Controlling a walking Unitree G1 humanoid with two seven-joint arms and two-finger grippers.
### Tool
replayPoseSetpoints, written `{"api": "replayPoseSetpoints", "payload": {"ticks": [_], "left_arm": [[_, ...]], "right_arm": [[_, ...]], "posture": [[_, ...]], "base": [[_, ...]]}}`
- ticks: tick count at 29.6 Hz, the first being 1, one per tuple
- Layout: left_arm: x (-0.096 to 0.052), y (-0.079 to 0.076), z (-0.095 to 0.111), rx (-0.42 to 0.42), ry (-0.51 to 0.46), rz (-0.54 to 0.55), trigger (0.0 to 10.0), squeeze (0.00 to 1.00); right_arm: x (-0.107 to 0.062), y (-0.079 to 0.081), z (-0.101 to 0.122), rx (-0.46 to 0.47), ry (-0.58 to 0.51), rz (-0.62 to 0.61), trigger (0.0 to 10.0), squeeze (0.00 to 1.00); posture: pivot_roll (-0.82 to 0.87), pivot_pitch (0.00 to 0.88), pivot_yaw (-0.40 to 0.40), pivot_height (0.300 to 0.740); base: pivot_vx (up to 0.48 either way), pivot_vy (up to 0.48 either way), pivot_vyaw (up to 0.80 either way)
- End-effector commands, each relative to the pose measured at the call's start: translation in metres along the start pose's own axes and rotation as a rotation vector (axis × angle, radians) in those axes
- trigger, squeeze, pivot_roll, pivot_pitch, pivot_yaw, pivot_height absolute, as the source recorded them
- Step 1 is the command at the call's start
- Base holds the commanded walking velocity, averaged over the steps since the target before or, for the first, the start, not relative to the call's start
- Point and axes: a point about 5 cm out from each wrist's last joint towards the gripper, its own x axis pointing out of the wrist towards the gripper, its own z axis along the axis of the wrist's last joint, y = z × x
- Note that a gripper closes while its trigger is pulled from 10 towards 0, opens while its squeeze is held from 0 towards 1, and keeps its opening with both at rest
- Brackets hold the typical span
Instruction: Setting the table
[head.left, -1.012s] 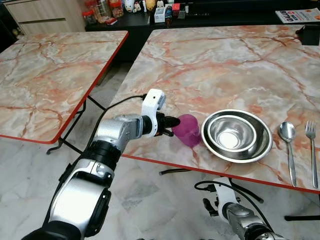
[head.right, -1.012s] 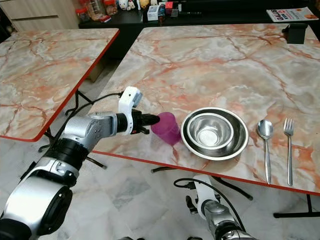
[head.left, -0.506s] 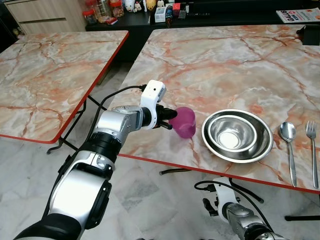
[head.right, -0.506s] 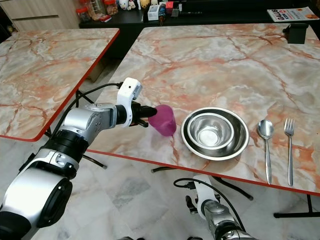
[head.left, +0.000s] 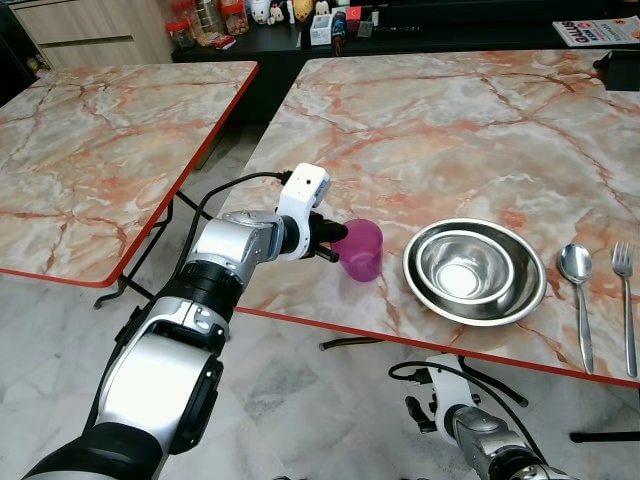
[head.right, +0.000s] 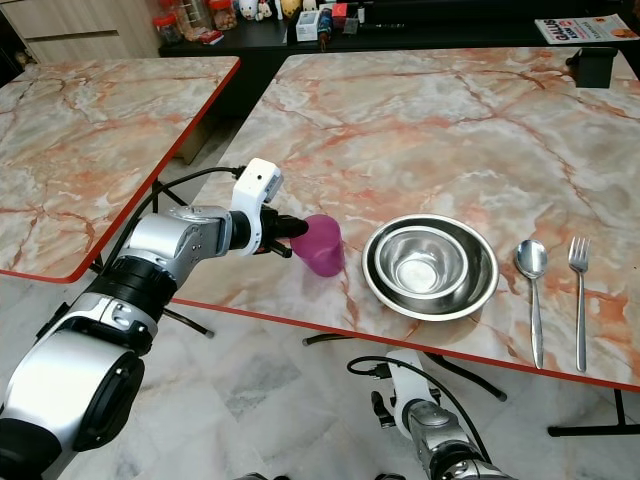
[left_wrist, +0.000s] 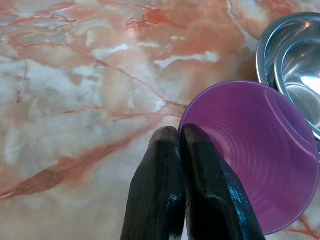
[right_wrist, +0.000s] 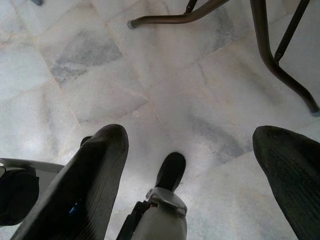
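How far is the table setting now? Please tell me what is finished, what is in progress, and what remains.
Done, it seems: the nested steel bowls sit near the table's front edge, with the spoon and fork to their right. In hand: the left gripper pinches the rim of the purple cup, beside the bowls. Left: letting go of the cup. The right gripper hangs open over the floor.

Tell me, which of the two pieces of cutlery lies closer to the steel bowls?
The spoon. It lies just right of the nested steel bowls, while the fork lies beyond it, nearer the table's right edge.
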Motion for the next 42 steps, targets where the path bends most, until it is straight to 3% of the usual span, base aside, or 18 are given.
{"api": "replayPoseSetpoints", "payload": {"ticks": [1,2,28,29,42], "left_arm": [[-0.003,0.005,0.003,0.017,0.01,0.022,10.0,0.74],[-0.003,0.005,0.003,0.016,0.009,0.022,10.0,1.0],[-0.009,0.01,0.02,-0.044,-0.113,0.036,10.0,1.0],[-0.011,0.012,0.024,-0.055,-0.133,0.041,10.0,0.0],[-0.054,0.042,0.055,-0.146,-0.322,0.141,10.0,0.0]], "right_arm": [[0.001,0.006,0.0,0.004,0.006,0.013,10.0,0.0],[0.001,0.006,0.0,0.005,0.006,0.013,10.0,0.0],[0.001,0.006,0.0,0.005,0.006,0.013,10.0,0.0],[0.001,0.006,0.0,0.006,0.005,0.013,10.0,0.0],[0.001,0.005,0.0,-0.003,0.005,0.016,10.0,0.0]], "posture": [[-0.04,0.083,0.14,0.74],[-0.04,0.083,0.141,0.74],[-0.04,0.084,0.141,0.74],[-0.04,0.084,0.141,0.74],[-0.03,0.073,0.126,0.74]], "base": [[0.0,0.0,0.0],[0.0,0.0,0.0],[0.0,0.0,0.0],[0.0,0.0,0.0],[0.0,0.0,0.0]]}}
